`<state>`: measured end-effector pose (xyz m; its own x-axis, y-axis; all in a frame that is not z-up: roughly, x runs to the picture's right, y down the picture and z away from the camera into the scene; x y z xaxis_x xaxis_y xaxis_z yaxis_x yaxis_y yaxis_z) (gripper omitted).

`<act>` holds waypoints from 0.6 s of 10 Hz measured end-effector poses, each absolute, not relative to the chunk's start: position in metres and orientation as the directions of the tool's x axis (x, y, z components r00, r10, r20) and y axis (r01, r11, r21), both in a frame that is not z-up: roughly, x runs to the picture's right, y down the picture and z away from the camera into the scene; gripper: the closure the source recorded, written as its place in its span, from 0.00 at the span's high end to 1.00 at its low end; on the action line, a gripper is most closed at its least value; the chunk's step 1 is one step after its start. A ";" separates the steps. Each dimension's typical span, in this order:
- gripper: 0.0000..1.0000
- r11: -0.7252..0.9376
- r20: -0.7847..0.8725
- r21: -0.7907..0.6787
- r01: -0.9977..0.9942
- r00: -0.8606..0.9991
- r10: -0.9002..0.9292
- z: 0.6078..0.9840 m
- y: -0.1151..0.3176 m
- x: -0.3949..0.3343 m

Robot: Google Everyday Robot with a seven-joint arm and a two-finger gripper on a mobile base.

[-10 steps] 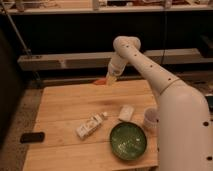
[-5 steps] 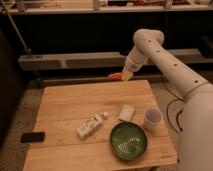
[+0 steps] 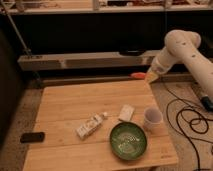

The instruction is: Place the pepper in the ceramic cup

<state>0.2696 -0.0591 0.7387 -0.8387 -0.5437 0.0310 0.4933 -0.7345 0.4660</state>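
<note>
The pepper (image 3: 137, 76), small and orange-red, is held in the air above the table's far right edge. My gripper (image 3: 148, 77) is at the end of the white arm (image 3: 182, 47) and is shut on the pepper, whose tip sticks out to the left. The ceramic cup (image 3: 152, 118) is plain white and stands upright near the table's right edge, well below and in front of the gripper.
A green bowl (image 3: 128, 140) sits at the front right of the wooden table (image 3: 75, 107). A small white block (image 3: 126, 113) lies left of the cup. A white labelled bottle (image 3: 91, 125) lies on its side mid-table. A black phone (image 3: 32, 137) lies at the left edge. Cables (image 3: 187, 117) run on the floor to the right.
The arm has swung to the right with the pepper, from above the table's far middle to its far right edge. The cup, hidden before by the arm, now shows fully.
</note>
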 end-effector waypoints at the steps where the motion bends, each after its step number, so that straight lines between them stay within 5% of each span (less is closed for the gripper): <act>1: 0.09 -0.717 0.058 0.441 0.541 -0.814 -0.578 0.725 -0.052 0.296; 6: 0.09 -0.599 0.169 0.303 0.741 -0.660 -0.732 0.639 0.017 0.383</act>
<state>0.3833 0.0173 0.6390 -0.6601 -0.7320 0.1686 0.7413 -0.5987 0.3032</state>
